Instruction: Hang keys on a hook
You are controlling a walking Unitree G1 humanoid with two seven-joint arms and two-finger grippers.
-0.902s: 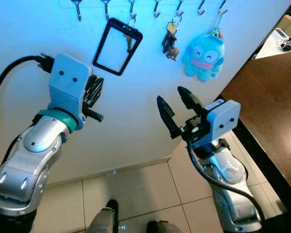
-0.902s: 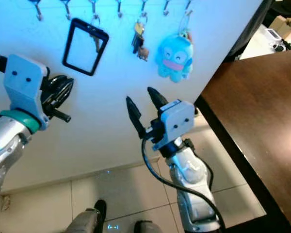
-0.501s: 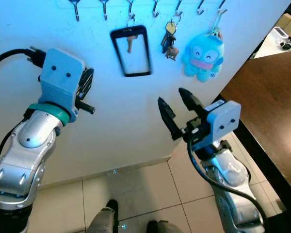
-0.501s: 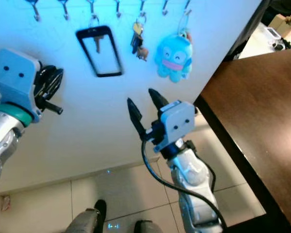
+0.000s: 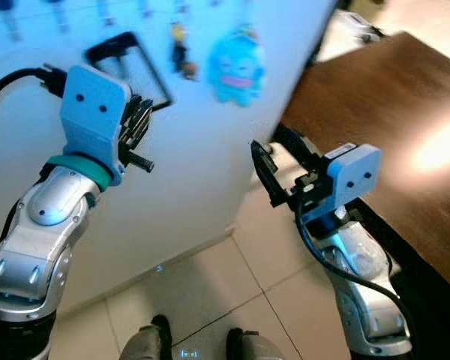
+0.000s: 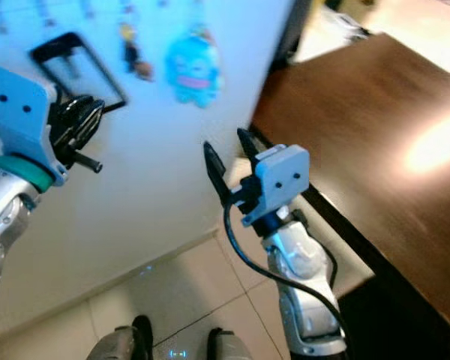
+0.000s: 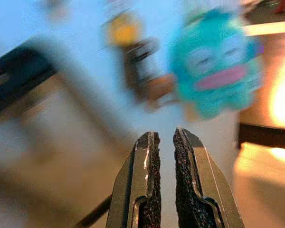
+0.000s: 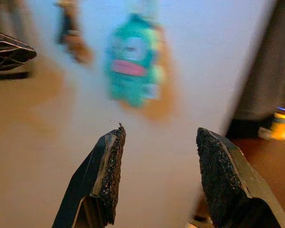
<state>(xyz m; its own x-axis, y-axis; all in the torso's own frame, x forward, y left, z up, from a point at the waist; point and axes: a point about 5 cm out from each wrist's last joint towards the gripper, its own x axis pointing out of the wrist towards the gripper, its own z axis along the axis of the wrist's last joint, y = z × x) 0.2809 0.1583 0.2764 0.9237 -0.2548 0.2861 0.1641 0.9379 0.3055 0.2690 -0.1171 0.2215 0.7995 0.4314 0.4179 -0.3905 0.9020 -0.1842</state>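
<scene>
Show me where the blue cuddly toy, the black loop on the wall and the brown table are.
blue cuddly toy (image 5: 234,66): left eye view, on its face.
black loop (image 5: 162,88): left eye view, on its right edge.
brown table (image 6: 345,127): right eye view, on its bare top.

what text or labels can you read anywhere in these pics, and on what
None can be read.
The blue plush toy on the wall shows a face but no words.
The keys and the black frame beside them are too blurred to show any marking.
The left gripper and right gripper have plain housings with no readable print.
The brown table carries no label.
</scene>
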